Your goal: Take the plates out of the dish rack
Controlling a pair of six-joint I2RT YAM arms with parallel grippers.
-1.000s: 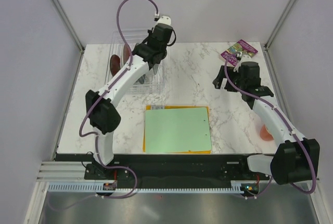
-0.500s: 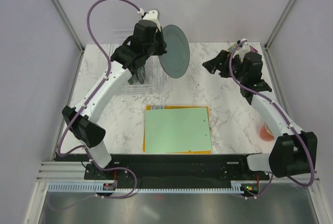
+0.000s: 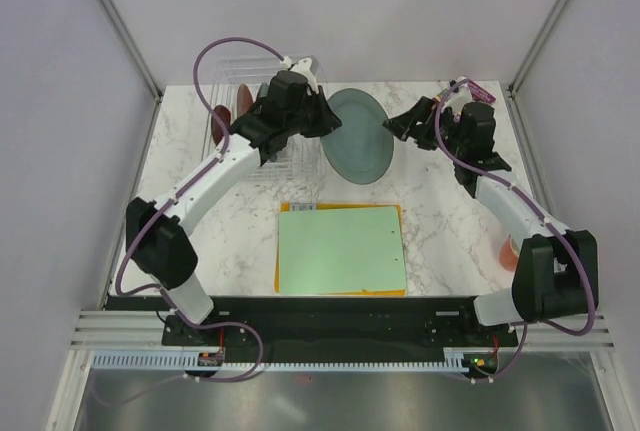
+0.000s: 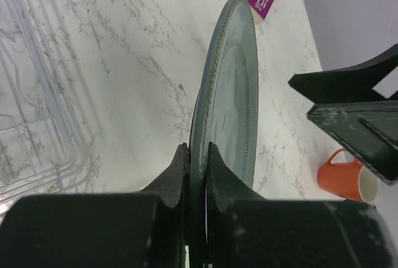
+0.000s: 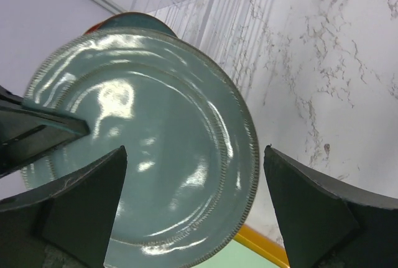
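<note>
My left gripper (image 3: 325, 123) is shut on the rim of the large grey-green plate (image 3: 360, 137) and holds it on edge, in the air, just right of the clear dish rack (image 3: 232, 81). In the left wrist view the fingers (image 4: 177, 171) pinch the plate's rim (image 4: 233, 87). My right gripper (image 3: 405, 123) is open, its jaws spread wide, just right of the plate and facing it. In the right wrist view the plate (image 5: 155, 156) fills the space ahead of the fingers. A dark red plate (image 3: 221, 122) stands in the rack's left side.
A green board on an orange board (image 3: 340, 249) lies at the front centre. An orange-red mug (image 3: 511, 252) stands by the right arm; it also shows in the left wrist view (image 4: 348, 178). A purple booklet (image 3: 481, 92) lies at the back right.
My left gripper lifted the grey-green plate out of the rack and carried it right and lower. My right gripper swung left toward the plate and stayed wide open.
</note>
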